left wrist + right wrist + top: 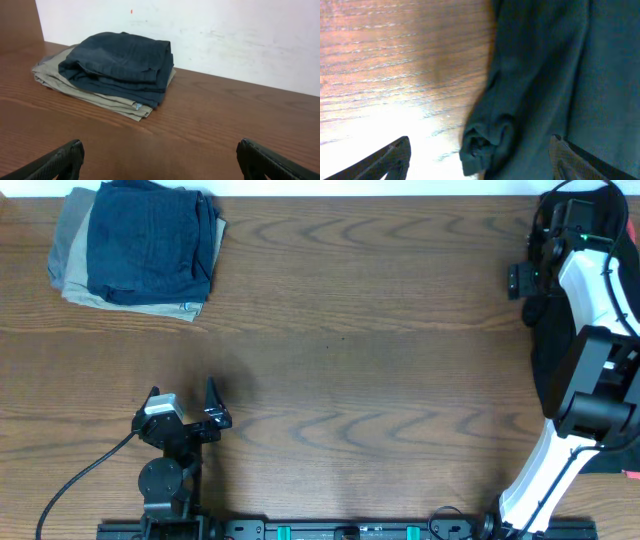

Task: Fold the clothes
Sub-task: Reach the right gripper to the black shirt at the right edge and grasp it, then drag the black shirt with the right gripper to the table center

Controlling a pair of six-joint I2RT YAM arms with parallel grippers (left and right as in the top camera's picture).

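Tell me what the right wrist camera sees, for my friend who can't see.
A black garment lies rumpled on a wooden table, its bunched edge between the open jaws of the right gripper.

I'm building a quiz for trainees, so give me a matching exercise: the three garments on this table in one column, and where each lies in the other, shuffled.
Column one:
1. navy-blue garment
2. khaki garment
3. black garment

Column two:
A. lying loose at the right edge of the table
B. top of the folded stack
C. bottom of the folded stack

Pairs: 1-B, 2-C, 3-A
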